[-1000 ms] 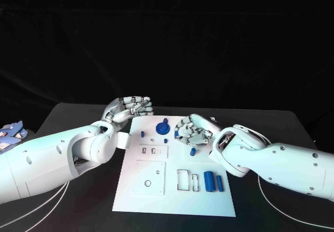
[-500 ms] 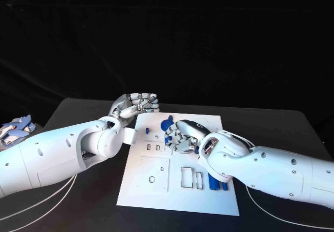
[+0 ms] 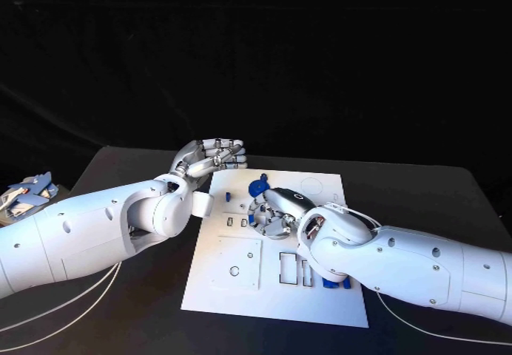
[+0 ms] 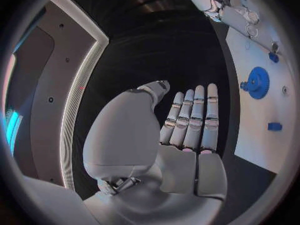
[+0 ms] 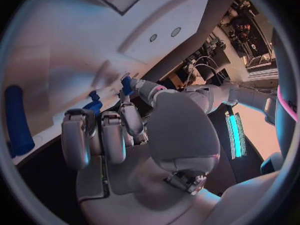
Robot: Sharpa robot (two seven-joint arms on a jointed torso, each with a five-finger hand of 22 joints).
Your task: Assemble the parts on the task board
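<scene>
The white task board (image 3: 229,292) lies in the middle of the table. A blue gear (image 3: 257,188) and a small blue peg (image 3: 227,197) stand near its far edge; the gear (image 4: 257,82) and peg (image 4: 274,126) appear again in the left wrist view. My right hand (image 3: 273,215) hovers low over the board's middle with fingers curled, pinching a small blue part (image 5: 127,83) at its thumb tip. A blue cylinder (image 5: 15,120) lies on the board beside it. My left hand (image 3: 217,156) is at the board's far left corner, fingers (image 4: 195,116) straight and together, holding nothing.
Rectangular cut-outs (image 3: 287,267) and a round hole (image 3: 234,271) mark the board's near half. My right forearm (image 3: 405,262) covers the board's right side and part of the blue cylinders (image 3: 333,282). A blue-and-white object (image 3: 27,189) sits at the table's left edge. Cables (image 3: 75,303) trail on the left.
My right hand has moved left across the board, from near its right side to its middle, carrying the small blue part. The left hand has stayed at the far corner.
</scene>
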